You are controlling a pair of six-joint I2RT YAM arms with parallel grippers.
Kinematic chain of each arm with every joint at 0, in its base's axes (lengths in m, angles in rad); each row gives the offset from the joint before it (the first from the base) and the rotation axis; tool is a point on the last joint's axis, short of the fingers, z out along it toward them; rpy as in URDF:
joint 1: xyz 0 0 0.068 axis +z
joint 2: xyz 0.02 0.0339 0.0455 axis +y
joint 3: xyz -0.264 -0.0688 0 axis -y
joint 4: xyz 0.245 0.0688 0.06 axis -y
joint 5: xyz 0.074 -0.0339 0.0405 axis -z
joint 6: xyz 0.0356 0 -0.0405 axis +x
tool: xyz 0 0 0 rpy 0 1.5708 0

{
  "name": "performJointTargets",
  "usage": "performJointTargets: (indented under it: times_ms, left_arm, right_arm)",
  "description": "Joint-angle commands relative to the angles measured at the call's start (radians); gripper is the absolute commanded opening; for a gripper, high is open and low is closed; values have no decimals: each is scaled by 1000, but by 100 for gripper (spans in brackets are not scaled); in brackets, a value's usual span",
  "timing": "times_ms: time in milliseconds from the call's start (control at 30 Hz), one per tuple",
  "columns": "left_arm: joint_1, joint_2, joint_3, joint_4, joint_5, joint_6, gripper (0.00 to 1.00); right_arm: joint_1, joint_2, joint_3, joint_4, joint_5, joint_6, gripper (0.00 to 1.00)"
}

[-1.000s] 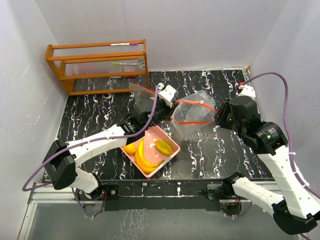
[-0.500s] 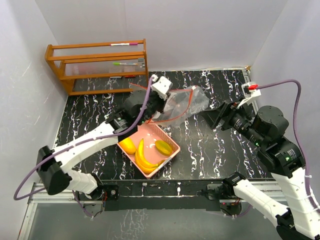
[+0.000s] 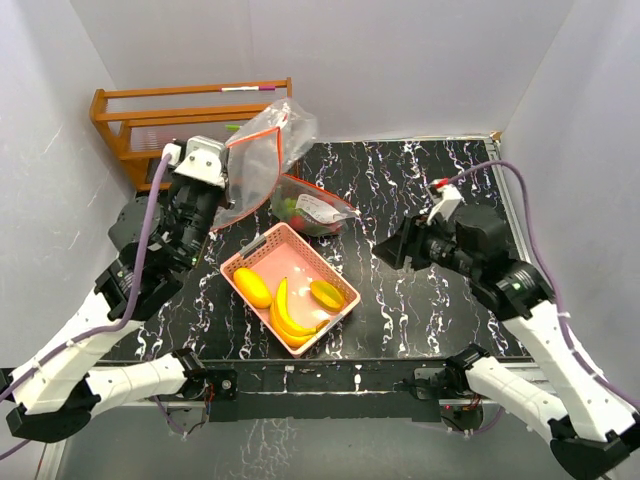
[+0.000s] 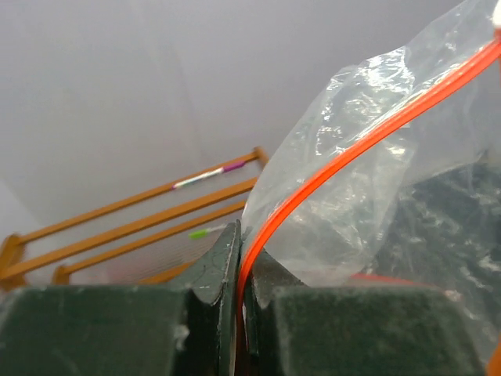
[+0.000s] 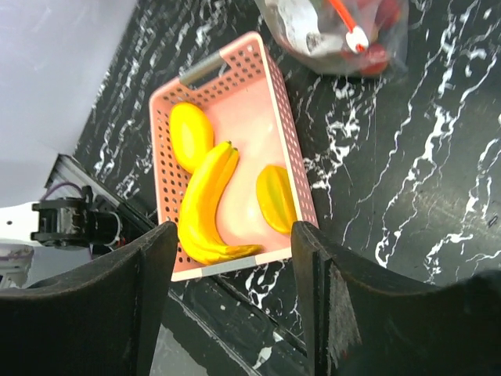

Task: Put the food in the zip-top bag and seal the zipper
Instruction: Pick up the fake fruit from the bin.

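My left gripper (image 3: 226,162) is shut on the orange zipper strip (image 4: 329,168) of the clear zip-top bag (image 3: 262,150) and holds it up at the back left. In the left wrist view the jaws (image 4: 241,262) pinch the strip. A second bag rests on the table and holds red and green pieces (image 5: 377,53). A yellow banana bunch (image 3: 285,315) (image 5: 205,205), a yellow mango-like fruit (image 3: 252,288) (image 5: 191,135) and a yellow-green fruit (image 3: 327,294) (image 5: 275,197) lie in the pink basket (image 3: 262,248) (image 5: 291,176). My right gripper (image 3: 386,250) (image 5: 235,235) is open and empty, right of the basket.
A wooden rack (image 3: 190,125) with pens stands at the back left, behind the raised bag; it also shows in the left wrist view (image 4: 117,227). White walls close in three sides. The black marble table (image 3: 420,180) runs to the front rail.
My left arm has lifted the bag's mouth up and back to the left. My right gripper has moved a little to the left and is open.
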Motion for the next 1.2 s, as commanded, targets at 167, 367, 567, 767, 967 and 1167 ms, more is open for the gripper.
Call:
performJointTargets:
  times_ms: [167,367,567,767,967,1167]
  left_arm:
    - [12,54,-83,-160,-232,-18,0]
    - [86,96,-49,-194,-171,-66,0]
    - [135,81,-84,-211,-105,-101,0]
    - [144,54,-118,-218,-84,-125,0]
    - [145,43,-133,-225,-69,-132,0]
    - [146,17,-144,-227,-52,-138,0]
  right_arm:
    - [195,141,-34,185,87,48,59]
    - [541,374,54,173,429,75,62]
    - [655,535,30,298,429,95,68]
    - [679,657,44,375,415,66,75]
    - [679,806,117,403,447,63,77]
    - [680,950,195,377,471,72,77]
